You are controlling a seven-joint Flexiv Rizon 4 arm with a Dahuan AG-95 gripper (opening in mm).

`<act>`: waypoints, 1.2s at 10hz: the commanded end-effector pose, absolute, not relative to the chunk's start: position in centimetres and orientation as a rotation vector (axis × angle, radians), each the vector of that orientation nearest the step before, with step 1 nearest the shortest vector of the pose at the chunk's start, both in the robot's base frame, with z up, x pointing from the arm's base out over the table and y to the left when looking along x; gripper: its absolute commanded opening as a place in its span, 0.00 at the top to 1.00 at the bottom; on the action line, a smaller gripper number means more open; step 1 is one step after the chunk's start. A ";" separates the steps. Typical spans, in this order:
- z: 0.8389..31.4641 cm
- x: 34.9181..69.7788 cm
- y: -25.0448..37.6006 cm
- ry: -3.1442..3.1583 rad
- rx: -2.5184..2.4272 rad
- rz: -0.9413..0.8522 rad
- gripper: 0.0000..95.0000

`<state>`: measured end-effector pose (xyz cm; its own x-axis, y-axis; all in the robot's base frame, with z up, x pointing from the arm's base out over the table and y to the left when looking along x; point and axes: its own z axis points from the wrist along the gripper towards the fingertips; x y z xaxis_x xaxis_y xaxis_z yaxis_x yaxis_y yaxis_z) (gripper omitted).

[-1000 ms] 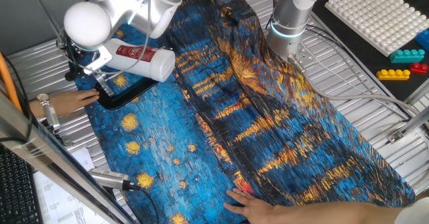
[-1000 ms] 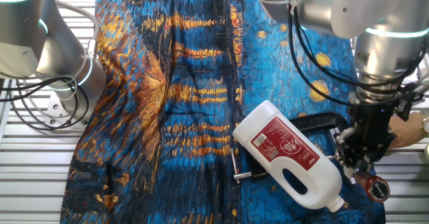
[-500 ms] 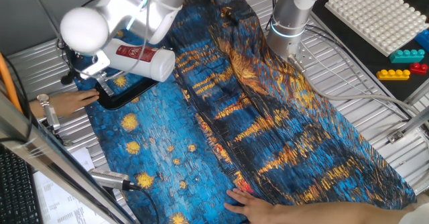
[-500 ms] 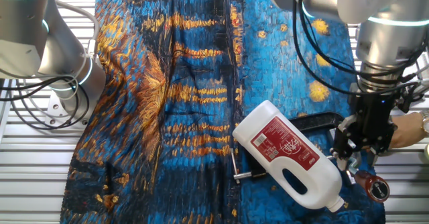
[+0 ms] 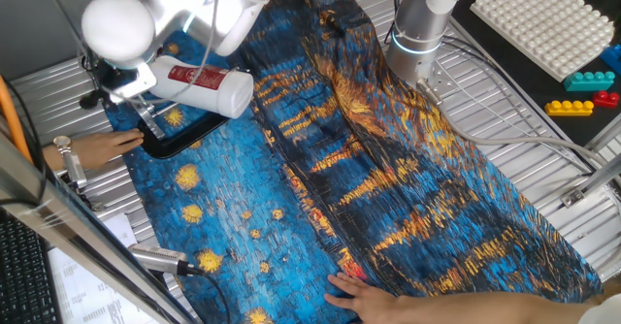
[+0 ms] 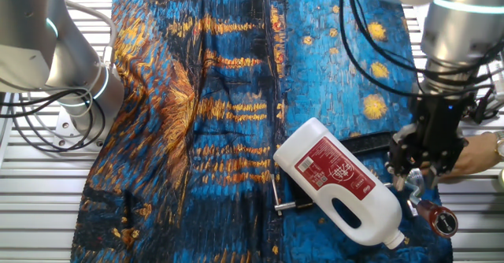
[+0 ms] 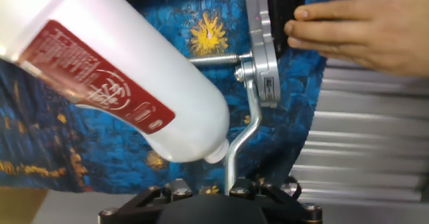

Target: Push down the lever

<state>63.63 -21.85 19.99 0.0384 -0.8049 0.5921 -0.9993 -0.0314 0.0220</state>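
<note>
Hand view: lever [image 7: 242, 143] runs from the clamp's silver hinge block [image 7: 263, 70] down toward the camera, its near end going under the gripper body at the bottom edge.
Lever location: near edge of the blue painted cloth [image 7: 120, 153], just beside the white bottle [image 7: 114, 83]; red-brown tip [image 6: 442, 220] shows in the other fixed view, just below the gripper [image 6: 416, 183].
Lever material: thin bright metal bar, kinked partway along, smooth and shiny; looks rigid, no flex expected.
Lever handling: light part but likely stiff to move, a crank handle that turns round; slick metal, so a push could slide off.
Where to press: on the far end at the plastic tip, most leverage, grippier than bare metal.
Gripper state: fingers not visible in hand view, but visible in the other fixed view; apart, about half open.
Clamp base: black flat bar [image 6: 370, 143], hard and matte, partly under the bottle.
Bottle: white plastic jug with red label, lying on its side, rounded end touching or nearly touching the lever; light, could roll.
Hand: a person's hand [image 7: 365, 33] rests on the clamp's black end, looks like steadying it.
Cloth: soft, wrinkled, may slip under load.
Table: ribbed metal slats [image 6: 197, 239].
</note>
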 end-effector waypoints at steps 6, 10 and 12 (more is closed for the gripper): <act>24.1 61.2 -23.2 -1.720 1.960 0.597 1.00; 25.3 60.5 -25.2 -1.662 2.000 0.619 1.00; 25.3 60.6 -26.0 -1.649 2.018 0.647 1.00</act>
<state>60.59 -25.98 25.34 0.1735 -0.7678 0.6168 -0.9820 -0.1821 0.0495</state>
